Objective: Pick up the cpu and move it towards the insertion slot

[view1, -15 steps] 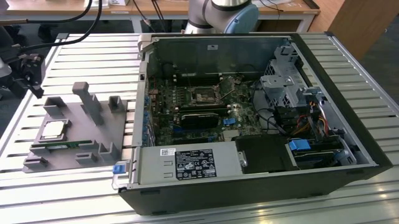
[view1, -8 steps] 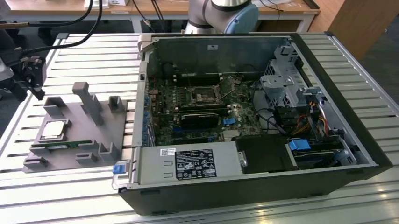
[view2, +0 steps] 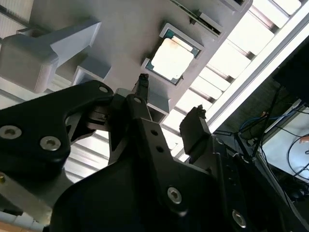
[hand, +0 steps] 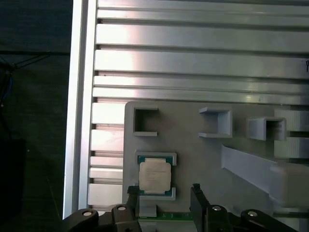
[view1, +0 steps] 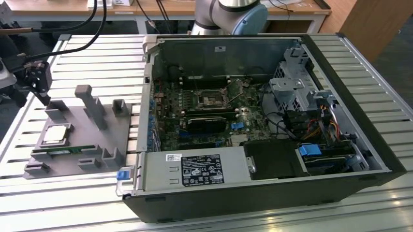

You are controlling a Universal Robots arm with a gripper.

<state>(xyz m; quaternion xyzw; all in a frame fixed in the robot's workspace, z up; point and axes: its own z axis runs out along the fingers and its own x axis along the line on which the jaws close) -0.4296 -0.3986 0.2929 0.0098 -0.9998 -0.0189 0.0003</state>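
The cpu [view1: 57,134] is a flat silver square lying in a pocket of the grey fixture plate [view1: 77,140], at the exterior view's left. My black gripper [view1: 41,92] hangs above the far left end of that plate, apart from the chip. In both wrist views the cpu [view2: 173,57] [hand: 155,175] lies beyond the two fingertips. The gripper [view2: 169,104] [hand: 164,192] is open and holds nothing. The insertion slot [view1: 212,99], a small square socket with a dark centre, sits on the motherboard inside the open computer case.
The black computer case [view1: 361,145] lies open on the slatted aluminium table [view1: 84,53]. Grey posts [view1: 90,104] stand up from the fixture plate near the chip. A thin green memory stick [view1: 61,152] lies along the plate's near side. Cables [view1: 77,24] hang above the gripper.
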